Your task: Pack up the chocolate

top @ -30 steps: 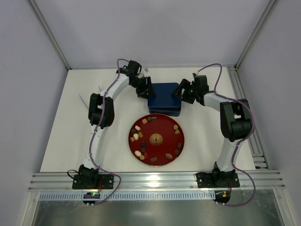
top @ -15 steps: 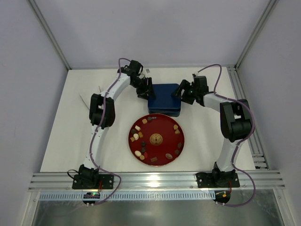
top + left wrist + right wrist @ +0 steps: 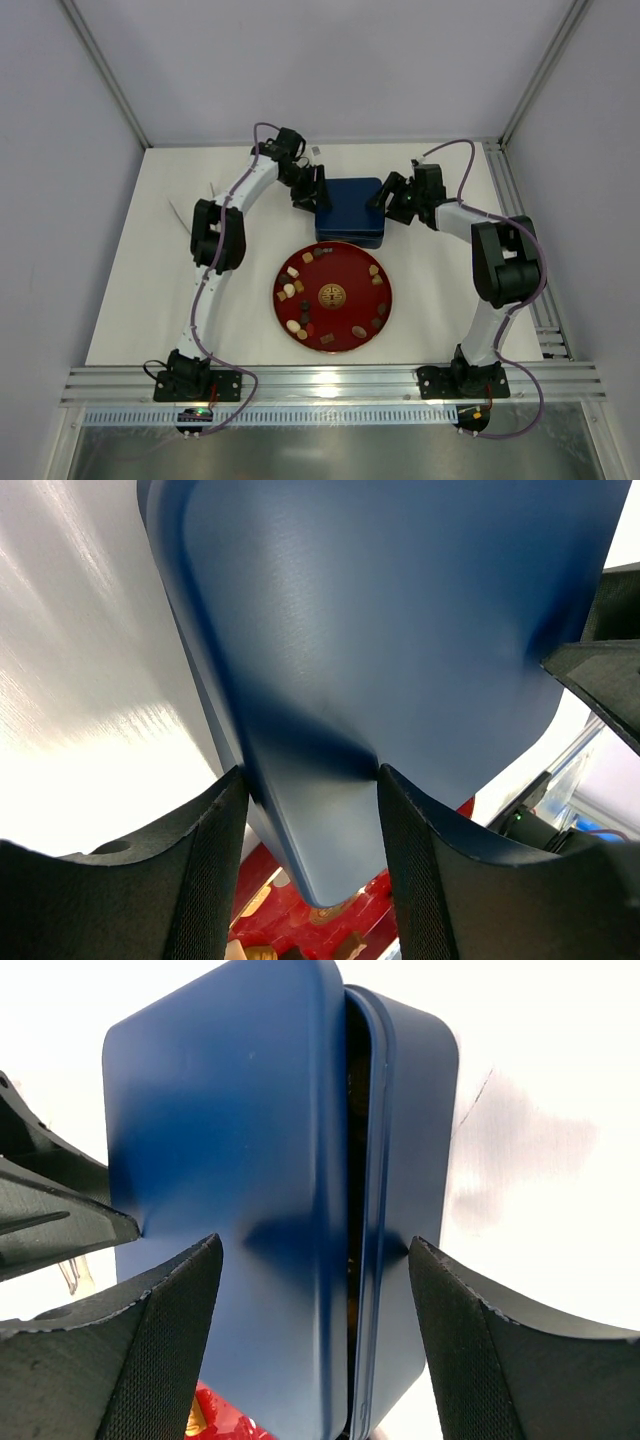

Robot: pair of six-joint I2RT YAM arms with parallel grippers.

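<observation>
White table [image 3: 130,300] under a blue tin [image 3: 350,205] and a red plate [image 3: 345,268] just beside it

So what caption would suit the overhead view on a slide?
Left hand and right hand flank a lidded blue tin; chocolate waits on the red plate.

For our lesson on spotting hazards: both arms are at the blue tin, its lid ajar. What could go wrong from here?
The left fingers pinch the lid by one edge only; it could slip or twist. The red plate lies right beside the tin, so a dropped lid might scatter the chocolate.
</observation>
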